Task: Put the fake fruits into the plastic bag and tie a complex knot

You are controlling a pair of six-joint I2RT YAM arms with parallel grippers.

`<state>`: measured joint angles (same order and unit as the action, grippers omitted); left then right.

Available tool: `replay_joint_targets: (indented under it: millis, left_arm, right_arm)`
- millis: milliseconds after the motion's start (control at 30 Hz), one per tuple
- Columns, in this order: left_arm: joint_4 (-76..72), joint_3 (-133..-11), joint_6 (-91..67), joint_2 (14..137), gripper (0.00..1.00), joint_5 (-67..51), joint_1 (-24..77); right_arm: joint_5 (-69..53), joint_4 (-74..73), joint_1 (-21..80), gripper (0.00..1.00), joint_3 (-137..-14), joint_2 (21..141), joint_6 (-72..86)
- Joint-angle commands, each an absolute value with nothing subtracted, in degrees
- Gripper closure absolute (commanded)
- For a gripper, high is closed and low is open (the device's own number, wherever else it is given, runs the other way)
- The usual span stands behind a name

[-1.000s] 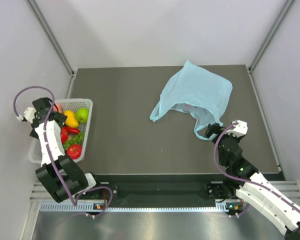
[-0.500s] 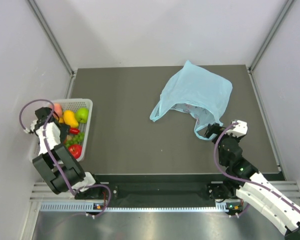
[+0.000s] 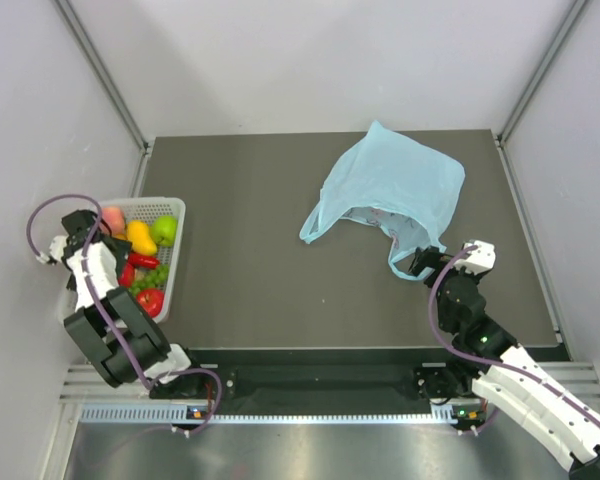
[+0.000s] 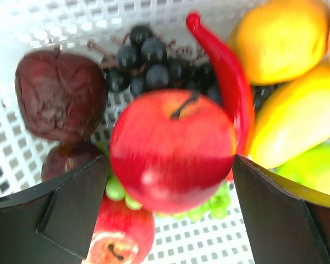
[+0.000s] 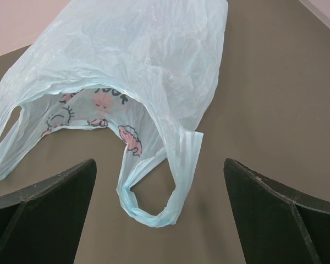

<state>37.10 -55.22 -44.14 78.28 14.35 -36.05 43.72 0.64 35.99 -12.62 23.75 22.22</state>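
In the left wrist view my left gripper (image 4: 170, 214) is open around a red apple (image 4: 170, 148) between its two fingers, just above the other fake fruits in the white mesh basket (image 4: 22, 22). Below it lie another red apple (image 4: 121, 236), a dark plum (image 4: 58, 93), dark grapes (image 4: 143, 60), green grapes (image 4: 209, 206), an orange (image 4: 280, 38) and a yellow mango (image 4: 297, 126). The light-blue plastic bag (image 3: 395, 185) lies flat at the back right with its mouth toward me. My right gripper (image 5: 159, 220) is open, its fingers on either side of one handle loop (image 5: 154, 203).
The basket (image 3: 175, 205) stands at the table's left edge against the left wall. A red chili (image 4: 225, 82) lies among the fruits. The bag's other handle (image 3: 310, 230) points left. Dark table (image 3: 260, 260) lies between basket and bag.
My left wrist has dropped lower and shifted slightly left over the basket's near-left end. The right arm and the bag have not moved.
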Motion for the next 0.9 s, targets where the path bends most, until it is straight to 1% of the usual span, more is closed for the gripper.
replay_joint_targets:
  millis: [0,100,133,233,267,300,367,500,567,633,700,733,767,833,867]
  left_arm:
    - [35.3,-58.1,-43.9,81.2,0.01,12.4,-39.0]
    - [35.8,-58.4,-43.8,82.1,0.2,10.6,-39.2]
    - [35.6,-57.9,-44.1,81.6,0.34,10.2,-39.2]
    - [33.9,-56.3,-44.0,80.4,0.5,8.1,-39.2]
    - [33.4,-55.9,-43.9,79.2,0.61,7.3,-39.2]
    - [32.3,-55.5,-43.8,78.3,0.62,6.4,-39.0]
    - [31.2,-53.4,-43.6,75.1,0.67,5.1,-38.4]
    - [27.4,-49.9,-42.5,69.3,0.68,0.3,-37.1]
    - [24.8,-49.4,-41.8,66.4,0.7,-4.8,-36.6]
    - [24.1,-50.2,-40.6,65.0,0.74,-7.2,-35.5]
    - [23.9,-51.8,-39.5,63.5,0.74,-7.6,-31.8]
    - [24.4,-52.6,-39.4,63.1,0.76,-7.6,-30.4]
    - [24.9,-53.0,-39.1,62.4,0.78,-8.3,-26.8]
    - [25.0,-53.8,-39.9,61.7,0.79,-7.8,-21.6]
    - [24.8,-53.9,-40.6,61.1,0.8,-7.8,-15.4]
  right_arm:
    - [43.4,3.1,36.3,0.0,-13.0,23.3,21.6]
    - [43.4,3.3,36.3,0.0,-13.0,23.1,21.5]
    - [43.5,3.3,36.4,0.0,-13.0,23.2,21.6]
    - [43.4,2.9,36.3,0.0,-13.0,22.9,21.6]
    - [43.5,2.9,36.3,0.0,-13.0,22.9,21.7]
    - [43.5,2.8,36.3,0.0,-12.9,22.6,21.7]
    - [43.6,2.8,36.3,0.0,-12.7,22.2,21.6]
    - [43.5,2.9,36.3,0.0,-12.7,22.3,21.6]
    - [43.4,3.0,36.3,0.0,-12.8,22.5,21.5]
    - [43.3,3.2,36.3,0.0,-12.8,22.7,21.4]
    - [43.3,3.3,36.3,0.0,-12.8,22.8,21.4]
    - [43.2,3.5,36.3,0.0,-12.8,22.8,21.3]
    - [43.1,3.6,36.3,0.0,-12.7,22.9,21.0]
    - [42.8,4.0,36.3,0.0,-12.7,23.0,20.9]
    - [42.3,4.0,36.3,0.0,-12.8,23.1,20.3]
